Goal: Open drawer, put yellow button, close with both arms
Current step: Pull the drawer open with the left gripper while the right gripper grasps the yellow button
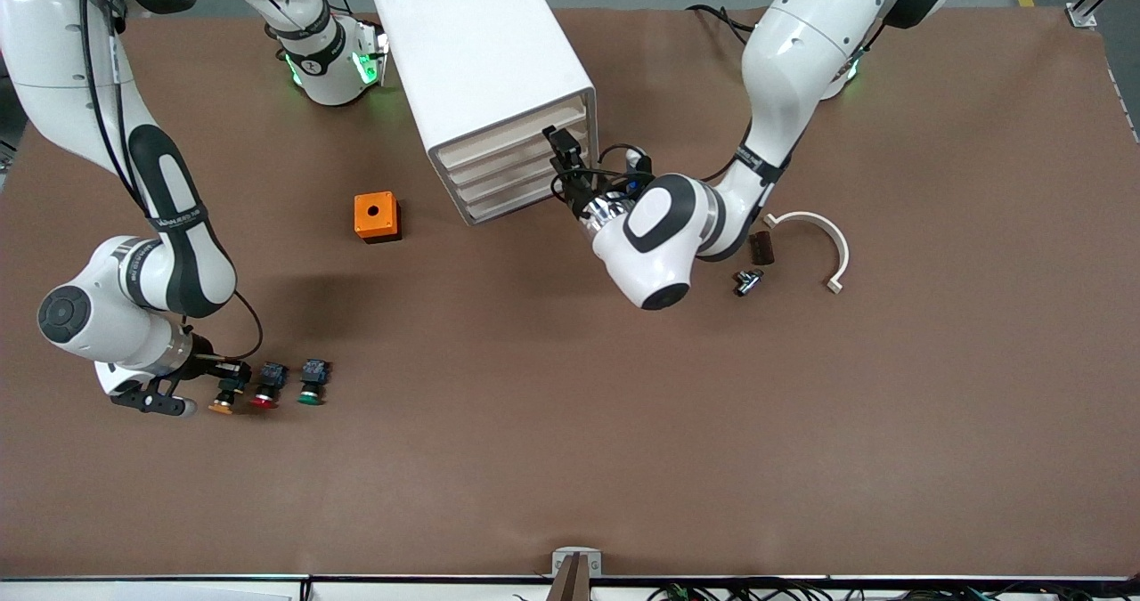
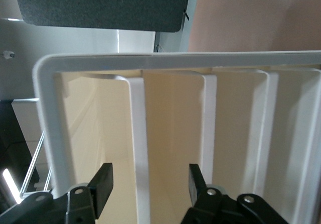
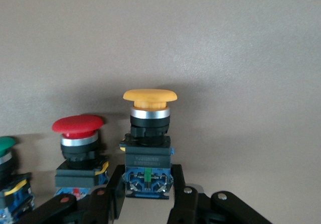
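A smooth white cabinet (image 1: 485, 67) with rounded edges stands on a matte brown table (image 1: 623, 423), holding four shallow cream-white tray drawers stacked in its front. The left gripper (image 1: 563, 151) is at the front of the cabinet, level with the drawer (image 1: 512, 138), the topmost of the four. In the left wrist view its two black fingers (image 2: 103, 184) stand parted, with a cream drawer edge between them, not pinched.

Three mushroom-capped push buttons lie in a row near the front camera, toward the right arm's end of the table: the yellow button (image 1: 223, 402), a red button (image 1: 265, 387) and a green button (image 1: 312, 384). Each has a glossy domed cap, a black body and a blue rear block. The right gripper (image 1: 233, 377) is low at the yellow button (image 3: 149, 143), its fingers pressed against both sides of the blue block.

One orange box (image 1: 377, 216) with a round hole sits beside the cabinet. Toward the left arm's end lie a white curved bracket (image 1: 824, 243), a small brown block (image 1: 761, 247) and a small metal fitting (image 1: 746, 281).
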Controlling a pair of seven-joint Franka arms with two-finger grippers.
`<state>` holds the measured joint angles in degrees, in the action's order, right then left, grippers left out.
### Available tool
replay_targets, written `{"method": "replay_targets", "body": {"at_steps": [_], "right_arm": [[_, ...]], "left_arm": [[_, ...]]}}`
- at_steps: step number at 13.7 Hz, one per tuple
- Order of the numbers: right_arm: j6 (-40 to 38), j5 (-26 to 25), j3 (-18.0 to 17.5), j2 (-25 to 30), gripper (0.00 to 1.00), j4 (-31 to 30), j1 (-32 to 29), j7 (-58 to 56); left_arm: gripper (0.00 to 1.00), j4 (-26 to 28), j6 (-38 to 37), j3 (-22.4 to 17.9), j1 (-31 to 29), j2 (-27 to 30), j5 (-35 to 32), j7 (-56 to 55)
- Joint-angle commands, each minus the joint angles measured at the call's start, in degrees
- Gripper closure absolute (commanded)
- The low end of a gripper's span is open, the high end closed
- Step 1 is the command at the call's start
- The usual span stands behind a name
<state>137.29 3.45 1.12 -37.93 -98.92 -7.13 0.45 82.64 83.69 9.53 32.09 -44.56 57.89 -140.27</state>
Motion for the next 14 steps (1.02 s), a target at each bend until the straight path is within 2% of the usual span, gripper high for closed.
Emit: {"method": "replay_targets", "body": {"at_steps": [1,3,4,5,8,10,14], "right_arm": [[-9.54,-0.19,0.20,3.28,1.00,3.46,0.88,2.00],[-16.84,-0.90,0.29,5.83,1.00,4.96,2.02,5.51],[-19.40,-0.90,0.11,7.24,1.00,5.23,2.20,7.62],[-21.51,-0.90,0.02,8.47,1.00,5.58,2.73,10.08],[-33.79,-0.90,0.02,11.55,1.00,9.70,6.41,18.16],[-41.10,-0.55,-0.07,13.92,1.00,12.51,8.96,27.10],[-46.05,0.24,-0.24,17.88,1.00,13.40,15.63,45.65]], "left_arm": [[0.44,-1.43,-0.55,-0.30,0.95,-1.32,2.83,-2.10],[0.67,-1.43,-0.55,-0.30,1.65,-1.32,2.93,-2.37],[0.87,-1.52,-0.55,-0.39,1.39,-1.32,2.93,-2.20],[1.00,-1.52,-0.55,-0.39,0.96,-1.32,2.93,-2.02],[1.00,-1.69,-0.64,-1.17,0.25,-0.97,2.84,-1.67],[1.00,-4.15,-0.11,-1.35,-2.46,-1.84,2.92,-0.88],[0.98,-9.07,3.49,-1.53,-8.61,-2.82,3.45,1.75]]}}
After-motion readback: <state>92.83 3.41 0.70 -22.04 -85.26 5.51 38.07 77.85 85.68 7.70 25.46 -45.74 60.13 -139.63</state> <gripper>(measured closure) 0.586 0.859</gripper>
